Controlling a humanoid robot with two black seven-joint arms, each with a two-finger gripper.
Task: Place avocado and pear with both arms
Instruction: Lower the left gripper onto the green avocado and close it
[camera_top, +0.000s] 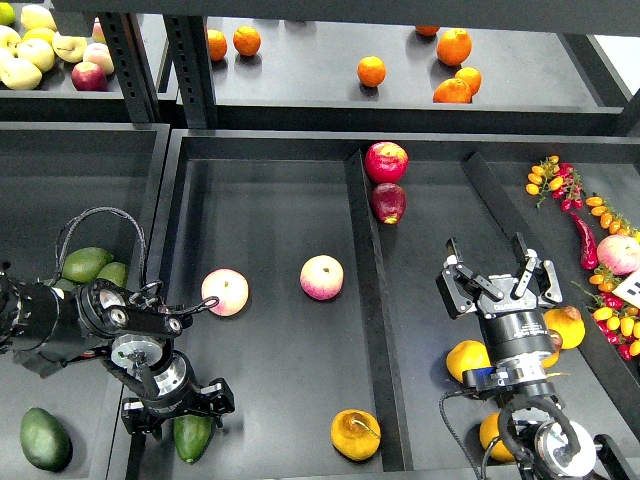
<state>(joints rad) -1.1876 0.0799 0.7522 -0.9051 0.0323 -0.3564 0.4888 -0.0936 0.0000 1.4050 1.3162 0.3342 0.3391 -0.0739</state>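
Note:
The avocado (192, 438) lies at the near edge of the middle tray, its upper end hidden under my left gripper (178, 405). The left gripper is open, and its two fingers stand on either side of the avocado's top. The pear (355, 434), golden with a thin brown stem, lies near the tray's front right corner, clear of both arms. My right gripper (497, 280) is open and empty, pointing up over the right tray, well to the right of the pear.
Two pink apples (225, 291) (322, 277) lie mid-tray. A darker green fruit (45, 438) and two other green fruits (87, 264) are in the left tray. Yellow fruits (467, 358) flank my right arm. Red apples (386, 161) sit by the divider (366, 300). Oranges (371, 70) are on the shelf.

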